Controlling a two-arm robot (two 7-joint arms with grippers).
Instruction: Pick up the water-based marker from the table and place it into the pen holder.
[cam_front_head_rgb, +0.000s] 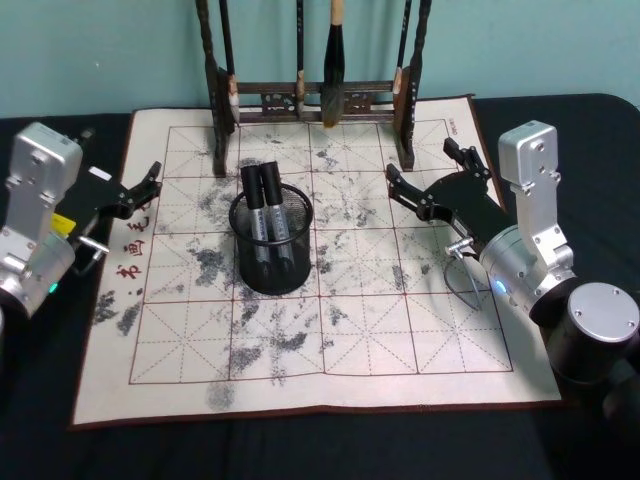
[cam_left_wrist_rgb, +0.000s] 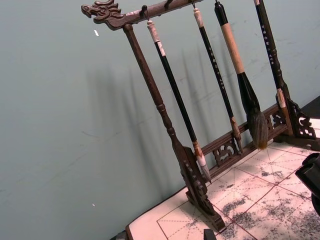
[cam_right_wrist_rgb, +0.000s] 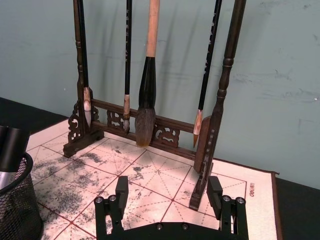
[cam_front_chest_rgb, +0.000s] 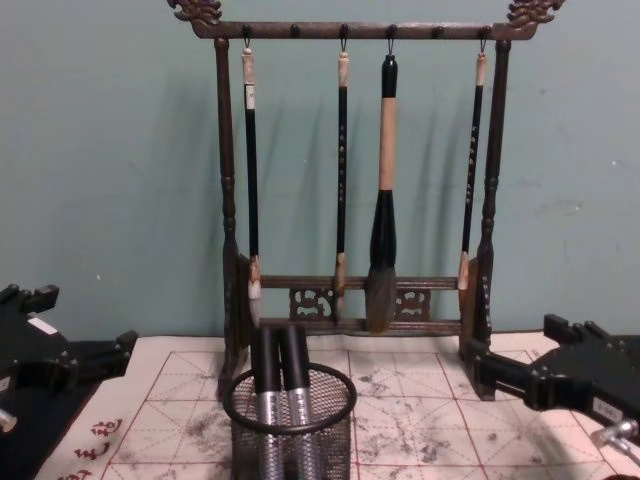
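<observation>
Centre of the head view: two markers (cam_front_head_rgb: 266, 222) stand upright in your pen holder (cam_front_head_rgb: 272, 244) on the table (cam_front_head_rgb: 330, 350). Left gripper (cam_front_head_rgb: 150, 185), at left, and right gripper (cam_front_head_rgb: 420, 172), at right, both hold their fingers wide, empty.

Two black-capped markers (cam_front_head_rgb: 264, 215) stand upright, apparently leaning, in the mesh pen holder (cam_front_head_rgb: 272, 268) mid-mat (cam_front_head_rgb: 400, 350).

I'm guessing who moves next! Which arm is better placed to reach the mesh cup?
Right, probably, but it's close. The right gripper hangs open over the mat, beside the pen holder; the left gripper sits at the mat's edge.
</observation>
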